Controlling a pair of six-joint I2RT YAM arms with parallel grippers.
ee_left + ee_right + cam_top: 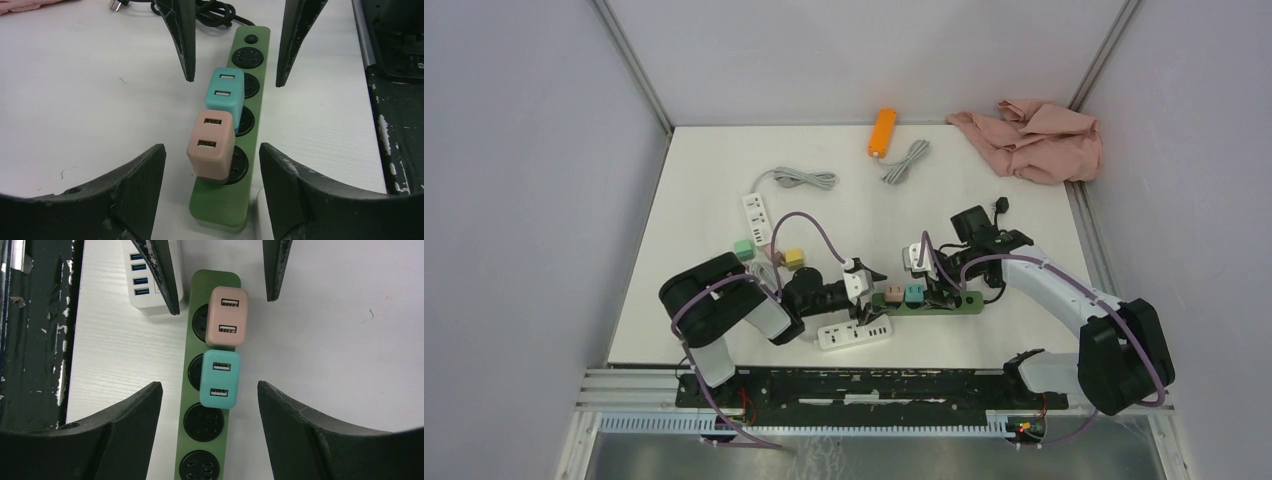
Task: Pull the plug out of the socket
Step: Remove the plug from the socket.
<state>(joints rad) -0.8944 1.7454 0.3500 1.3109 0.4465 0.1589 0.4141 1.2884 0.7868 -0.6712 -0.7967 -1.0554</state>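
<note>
Both pairs of jaws are seen open, with nothing gripped. The pink USB charger (211, 142) is straddled by the left gripper (212, 152) and the teal USB charger (220, 377) by the right gripper (209, 390). Both chargers are seated in the green power strip (220, 210). If either is pulled while the strip is unheld, the whole strip could be lifted. No brand or lettering can be read.

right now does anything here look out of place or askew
A crumpled pink cloth lies in the far right corner, unrelated to the job. On the green strip, the pink adapter and teal adapter overhang one edge.
</note>
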